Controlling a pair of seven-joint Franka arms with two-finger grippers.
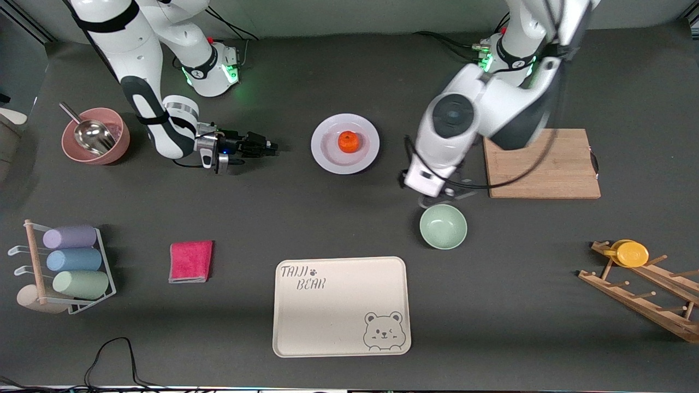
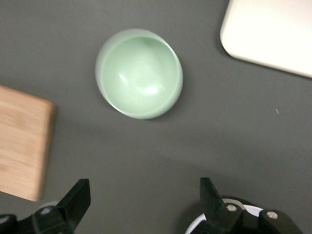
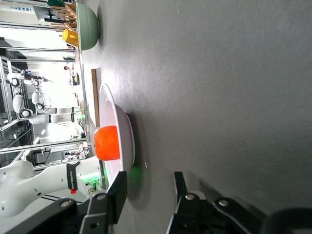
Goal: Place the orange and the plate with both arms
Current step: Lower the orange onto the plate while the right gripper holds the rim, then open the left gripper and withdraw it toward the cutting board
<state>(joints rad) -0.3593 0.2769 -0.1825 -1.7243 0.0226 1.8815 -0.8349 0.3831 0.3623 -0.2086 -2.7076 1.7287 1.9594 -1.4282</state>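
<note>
Dark matte tabletop is seen from the front: the orange (image 1: 348,141) sits on the smooth round plate (image 1: 327,155), with the right gripper (image 1: 266,147) beside the plate toward the right arm's end. The left gripper (image 2: 145,200), spread wide, is held over bare table beside the plate, near a glossy mint bowl (image 2: 139,73). The right wrist view shows open fingers (image 3: 118,195) level with the rim; a low, flat approach is advised.

A small, round, bright-orange orange (image 1: 348,141) sits in the middle of a round, flat white plate (image 1: 327,154) with a faint lavender tint and a wide, gently raised rim. A darker spot shows on the fruit's top. The plate lies flat on the dark table, about midway between the two arms' ends and farther from the front camera than the table's centre. Seen low from the side, the orange (image 3: 107,143) rises above the plate's rim (image 3: 119,122).
</note>
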